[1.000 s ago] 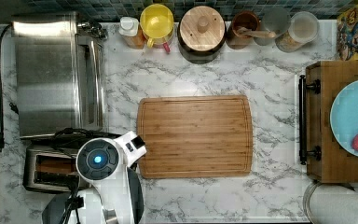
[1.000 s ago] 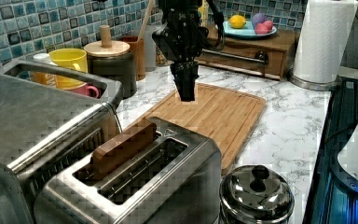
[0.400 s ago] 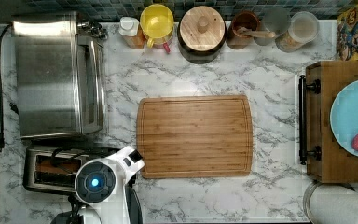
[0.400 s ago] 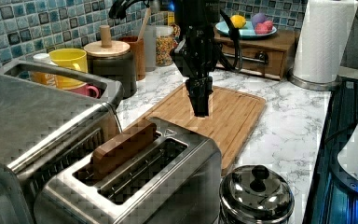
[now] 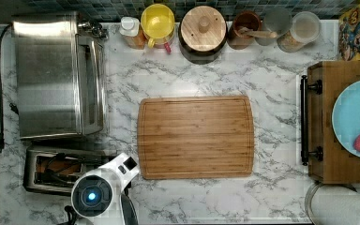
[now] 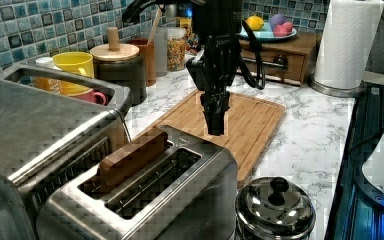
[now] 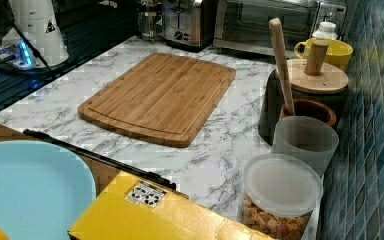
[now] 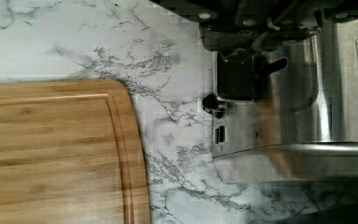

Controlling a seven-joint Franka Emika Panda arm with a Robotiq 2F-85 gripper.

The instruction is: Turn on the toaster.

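I see the toaster (image 5: 61, 169) at lower left of the top view, on the marble bench (image 5: 192, 70) beside the cutting board (image 5: 195, 137). Tool (image 6: 215, 126) hangs above its end w/ the lever; fingers look pressed together, holding nothing.

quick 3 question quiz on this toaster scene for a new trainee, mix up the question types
1. True or false: in the left view, the gripper hangs above the lever end of the toaster.
2. What sits in one toaster slot in the left view?
A. nothing
B. a brown slice
C. a fork
3. Fill in: in the top view, the toaster lies below the ______.

Key: 1 true; 2 B; 3 toaster oven
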